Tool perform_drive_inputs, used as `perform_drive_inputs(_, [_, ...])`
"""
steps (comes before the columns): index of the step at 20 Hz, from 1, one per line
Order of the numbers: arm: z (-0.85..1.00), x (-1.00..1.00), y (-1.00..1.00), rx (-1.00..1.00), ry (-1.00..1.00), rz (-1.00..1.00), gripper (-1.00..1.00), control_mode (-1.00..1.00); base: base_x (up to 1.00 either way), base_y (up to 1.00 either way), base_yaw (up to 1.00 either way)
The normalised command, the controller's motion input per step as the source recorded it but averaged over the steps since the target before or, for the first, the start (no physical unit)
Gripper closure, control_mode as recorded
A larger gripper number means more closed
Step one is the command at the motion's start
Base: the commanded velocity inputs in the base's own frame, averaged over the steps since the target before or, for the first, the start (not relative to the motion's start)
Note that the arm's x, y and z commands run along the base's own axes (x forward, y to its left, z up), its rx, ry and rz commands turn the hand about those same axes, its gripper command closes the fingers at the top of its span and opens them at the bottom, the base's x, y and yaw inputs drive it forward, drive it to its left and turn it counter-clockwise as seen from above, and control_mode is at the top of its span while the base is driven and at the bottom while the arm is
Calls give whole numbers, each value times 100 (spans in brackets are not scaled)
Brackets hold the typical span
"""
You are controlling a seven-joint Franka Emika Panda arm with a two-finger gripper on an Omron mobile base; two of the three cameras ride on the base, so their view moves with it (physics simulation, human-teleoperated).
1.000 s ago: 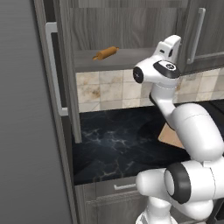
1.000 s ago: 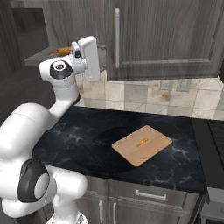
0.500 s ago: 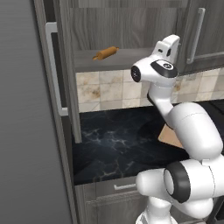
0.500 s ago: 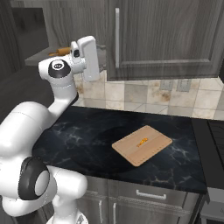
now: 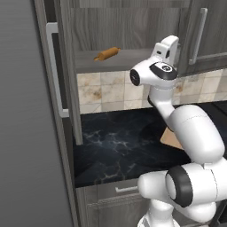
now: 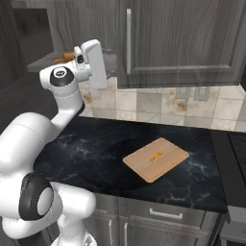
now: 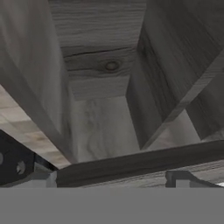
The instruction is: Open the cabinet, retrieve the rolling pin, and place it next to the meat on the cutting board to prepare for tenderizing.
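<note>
The cabinet [image 5: 133,26] stands with its left door [image 5: 66,71] swung open toward the near side, the silver handle [image 5: 53,66] on its outer face, while the right door [image 6: 182,43] is partly open. On the bare shelf [image 5: 128,60] inside lies the rolling pin [image 5: 107,54], at the left part of the shelf, lying slantwise. The arm's hand is raised in front of the opening, to the right of the pin and apart from it; the gripper [image 7: 111,181] has its jaws spread wide with nothing between them, pointing into the cabinet's grey interior. Down on the black counter [image 6: 96,149] the cutting board [image 6: 156,158] lies to the right, with a small orange piece of meat [image 6: 156,155] at its middle. Grey drawer fronts [image 6: 158,216] run below the counter's near edge.
</note>
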Motion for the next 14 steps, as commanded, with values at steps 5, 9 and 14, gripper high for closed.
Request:
perform_drive_inputs(5, [0, 30, 1, -1, 4, 0, -100, -100, 0, 0, 0])
perform_drive_inputs(9, [0, 56, 0, 0, 10, 0, -100, -100, 0, 0, 0])
perform_drive_inputs(14, [0, 69, 0, 0, 12, 0, -100, -100, 0, 0, 0])
